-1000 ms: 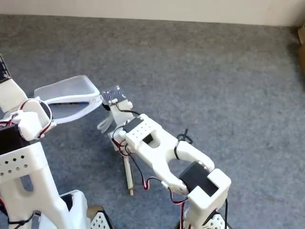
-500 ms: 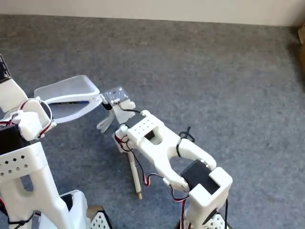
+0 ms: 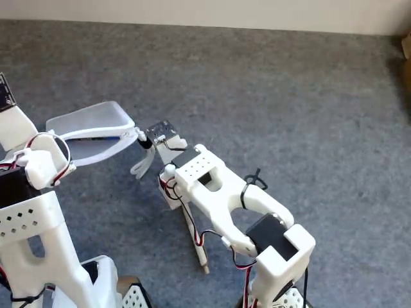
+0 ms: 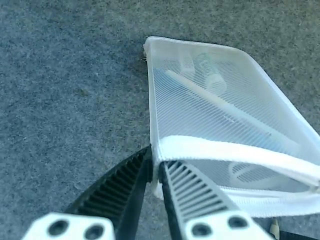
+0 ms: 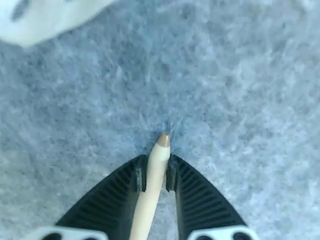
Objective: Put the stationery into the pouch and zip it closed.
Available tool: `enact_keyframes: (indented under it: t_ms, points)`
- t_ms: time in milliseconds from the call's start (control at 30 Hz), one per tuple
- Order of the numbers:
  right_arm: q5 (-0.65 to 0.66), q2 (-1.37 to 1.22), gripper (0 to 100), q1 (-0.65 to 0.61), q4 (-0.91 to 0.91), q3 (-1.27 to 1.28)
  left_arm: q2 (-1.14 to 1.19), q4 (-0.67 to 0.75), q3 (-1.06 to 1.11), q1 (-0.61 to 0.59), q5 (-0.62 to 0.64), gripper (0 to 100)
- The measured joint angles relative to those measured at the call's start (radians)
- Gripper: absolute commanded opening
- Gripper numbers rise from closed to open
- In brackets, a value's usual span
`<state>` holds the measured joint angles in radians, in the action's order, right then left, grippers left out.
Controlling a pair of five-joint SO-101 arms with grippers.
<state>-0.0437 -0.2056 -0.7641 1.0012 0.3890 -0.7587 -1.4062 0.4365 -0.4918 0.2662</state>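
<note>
A white mesh pouch (image 3: pixel 90 128) is held up at the left, its mouth open toward the middle. My left gripper (image 4: pixel 155 167) is shut on the pouch's (image 4: pixel 215 110) zip edge. A long pale stick and a few small items show through the mesh. My right gripper (image 5: pixel 155 172) is shut on a cream pencil (image 5: pixel 156 162), whose brown tip points down at the carpet. In the high view the pencil (image 3: pixel 196 240) sticks out below the right arm's wrist, well to the right of the pouch mouth and nearer the near edge.
Grey carpet (image 3: pixel 289 102) covers the whole work surface, with open floor to the right and back. A pale wall strip (image 3: pixel 225 13) runs along the far edge. Both arm bases stand at the near edge.
The right arm has shifted slightly right and turned, so the pencil's free end has swung right and toward the near edge. The left arm and pouch have stayed still.
</note>
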Motion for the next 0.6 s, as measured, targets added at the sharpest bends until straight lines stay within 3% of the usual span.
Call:
enact_keyframes:
  t_ms: [600]
  points:
    - [0.0,0.0,4.9,-0.028,0.006,0.0,0.0,0.0,0.0,0.0,0.0,1]
